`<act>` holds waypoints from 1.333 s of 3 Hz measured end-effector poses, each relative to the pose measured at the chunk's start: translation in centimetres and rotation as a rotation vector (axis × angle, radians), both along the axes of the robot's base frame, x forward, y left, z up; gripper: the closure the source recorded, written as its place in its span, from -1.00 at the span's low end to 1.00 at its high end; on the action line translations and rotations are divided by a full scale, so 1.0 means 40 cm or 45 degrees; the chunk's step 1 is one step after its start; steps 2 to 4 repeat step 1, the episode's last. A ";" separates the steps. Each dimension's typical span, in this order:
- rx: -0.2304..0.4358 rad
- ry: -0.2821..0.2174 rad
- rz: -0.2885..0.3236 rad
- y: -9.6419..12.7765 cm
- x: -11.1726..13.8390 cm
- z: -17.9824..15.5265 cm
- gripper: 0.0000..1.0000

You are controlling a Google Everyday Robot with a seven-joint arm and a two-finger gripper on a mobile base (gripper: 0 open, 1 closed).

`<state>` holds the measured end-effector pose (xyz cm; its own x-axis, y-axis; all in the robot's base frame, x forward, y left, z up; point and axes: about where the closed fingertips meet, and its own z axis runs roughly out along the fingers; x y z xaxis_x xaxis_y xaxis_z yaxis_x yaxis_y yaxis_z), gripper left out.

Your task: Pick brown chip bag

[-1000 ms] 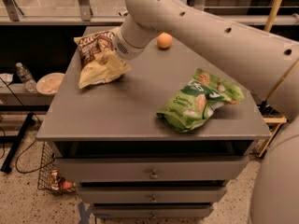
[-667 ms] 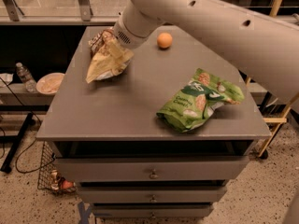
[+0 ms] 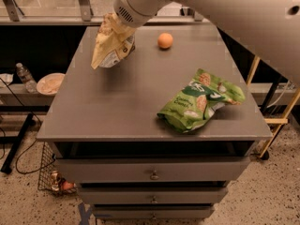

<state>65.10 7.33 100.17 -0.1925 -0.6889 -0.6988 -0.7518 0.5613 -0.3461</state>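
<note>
The brown chip bag (image 3: 108, 48) hangs in the air above the far left part of the grey cabinet top (image 3: 117, 107). Its pale yellow lower part points down and to the left, and its dark brown upper panel is mostly hidden. My gripper (image 3: 117, 25) is at the end of the white arm, right above the bag, and is shut on the bag's top. The fingers are largely hidden by the wrist and the bag.
A bright green snack bag (image 3: 201, 100) lies on the right front of the top. An orange (image 3: 165, 40) sits at the far middle. A plate (image 3: 50, 83) and a bottle (image 3: 26, 77) stand on a low shelf at the left. There are drawers below and a wire basket (image 3: 51, 177) on the floor.
The bag lay on the top at the far left under my gripper. It has since been lifted off the surface and now hangs from the gripper, higher up.
</note>
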 end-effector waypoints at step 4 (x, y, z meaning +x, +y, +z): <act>0.019 -0.041 0.011 -0.002 -0.004 0.036 1.00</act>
